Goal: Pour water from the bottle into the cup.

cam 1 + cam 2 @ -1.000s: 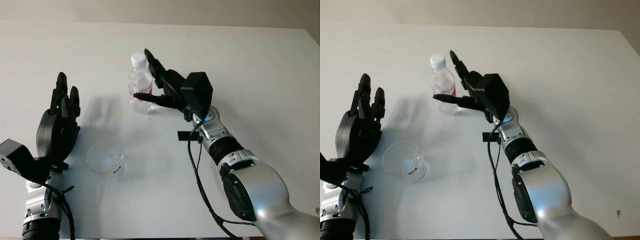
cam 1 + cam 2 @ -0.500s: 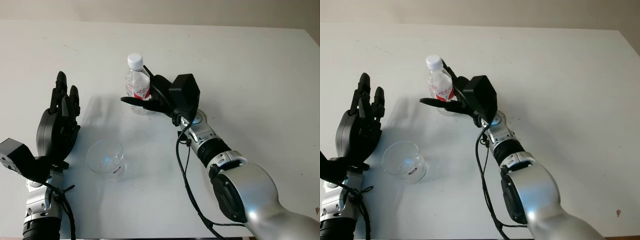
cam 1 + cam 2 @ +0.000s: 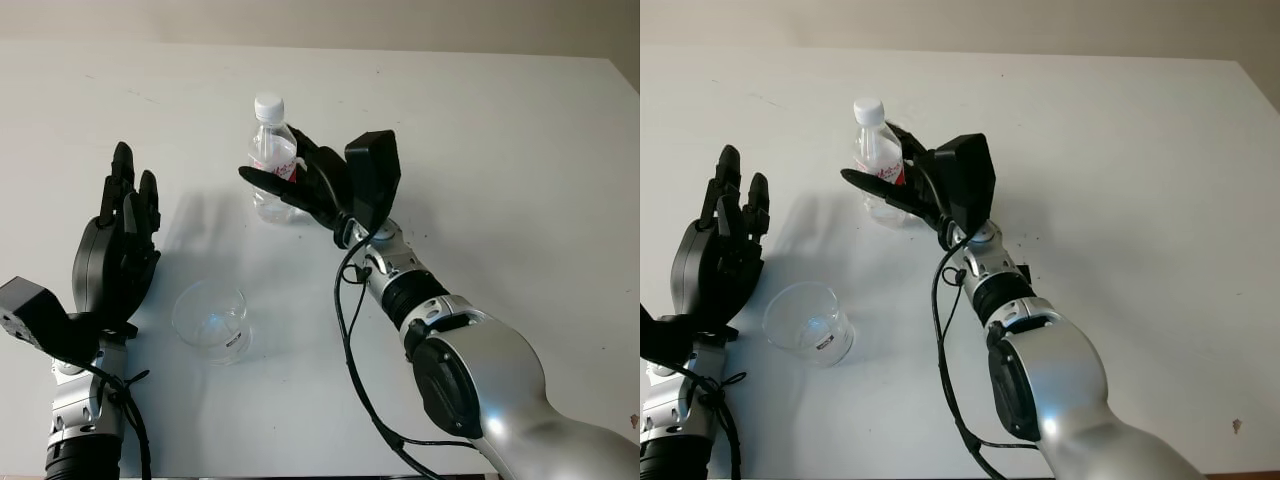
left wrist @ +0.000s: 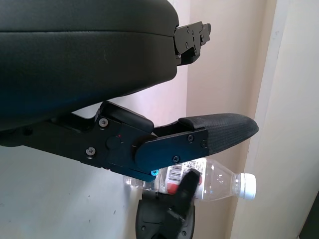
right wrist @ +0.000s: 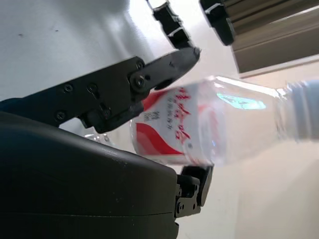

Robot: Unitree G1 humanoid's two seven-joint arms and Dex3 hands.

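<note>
Around the bottle [image 3: 271,160], the right robot hand [image 3: 305,185].

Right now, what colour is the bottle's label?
Red and white on the bottle, shown best in the right wrist view.

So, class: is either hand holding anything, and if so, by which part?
The right hand grips the bottle around its labelled middle, below the white cap. The left hand is open, beside the cup.

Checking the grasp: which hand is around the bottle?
The right hand, wrapped around the bottle; the left hand is open, beside the cup.
</note>
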